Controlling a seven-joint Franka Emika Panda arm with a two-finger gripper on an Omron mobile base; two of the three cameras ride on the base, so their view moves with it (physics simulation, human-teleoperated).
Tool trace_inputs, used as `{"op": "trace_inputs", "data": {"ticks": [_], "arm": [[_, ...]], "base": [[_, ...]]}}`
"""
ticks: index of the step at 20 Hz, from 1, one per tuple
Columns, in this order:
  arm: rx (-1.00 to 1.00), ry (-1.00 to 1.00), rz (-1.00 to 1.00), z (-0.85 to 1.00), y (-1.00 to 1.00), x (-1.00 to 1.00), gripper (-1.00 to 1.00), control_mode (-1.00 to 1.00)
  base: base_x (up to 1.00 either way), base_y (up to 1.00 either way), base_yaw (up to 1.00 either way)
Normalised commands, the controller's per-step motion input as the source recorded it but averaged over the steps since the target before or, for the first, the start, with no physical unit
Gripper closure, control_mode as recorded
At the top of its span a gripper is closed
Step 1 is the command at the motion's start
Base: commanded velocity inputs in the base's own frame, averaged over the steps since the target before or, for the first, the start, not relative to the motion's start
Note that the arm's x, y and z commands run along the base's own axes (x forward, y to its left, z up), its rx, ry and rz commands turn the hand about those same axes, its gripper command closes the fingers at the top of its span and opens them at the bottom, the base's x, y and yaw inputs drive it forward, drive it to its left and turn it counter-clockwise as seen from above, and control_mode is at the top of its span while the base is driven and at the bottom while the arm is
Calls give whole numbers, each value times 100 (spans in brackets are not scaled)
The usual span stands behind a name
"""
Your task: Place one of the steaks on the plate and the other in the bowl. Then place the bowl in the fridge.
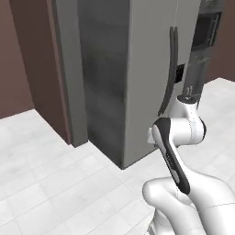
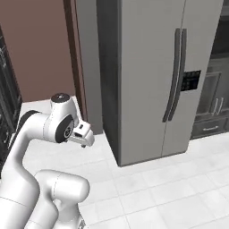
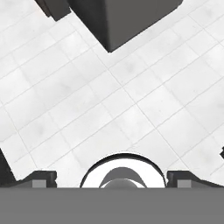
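The fridge point(image 1: 137, 69) point(image 2: 147, 67) is a tall grey cabinet straight ahead, with both doors shut and long dark handles point(image 2: 176, 71) at the middle. My arm point(image 1: 176, 133) point(image 2: 49, 127) is folded up close to the base, a short way in front of the fridge. In the hand view my gripper point(image 3: 111, 180) points down at the white tiled floor. Its fingertips point(image 3: 43, 179) stand wide apart, open, with nothing between them. The fridge's lower corner point(image 3: 113, 22) lies at the top of that view. The steaks, the plate and the bowl are out of view.
A brown wall point(image 1: 23, 55) runs left of the fridge. Dark built-in cabinets point(image 2: 214, 98) stand to its right. A dark unit point(image 2: 6, 89) sits at the far left edge. White floor tiles point(image 1: 55, 183) spread in front of the fridge.
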Motion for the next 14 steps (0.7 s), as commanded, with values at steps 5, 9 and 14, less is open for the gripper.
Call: {"op": "trace_inputs", "data": {"ticks": [5, 9, 14], "arm": [[0, 0, 0, 0, 0, 0, -100, 100], [0, 0, 0, 0, 0, 0, -100, 100], [0, 0, 0, 0, 0, 0, -100, 100]], "base": [[52, -6, -58], [51, 0, -57], [49, 0, -58]]}}
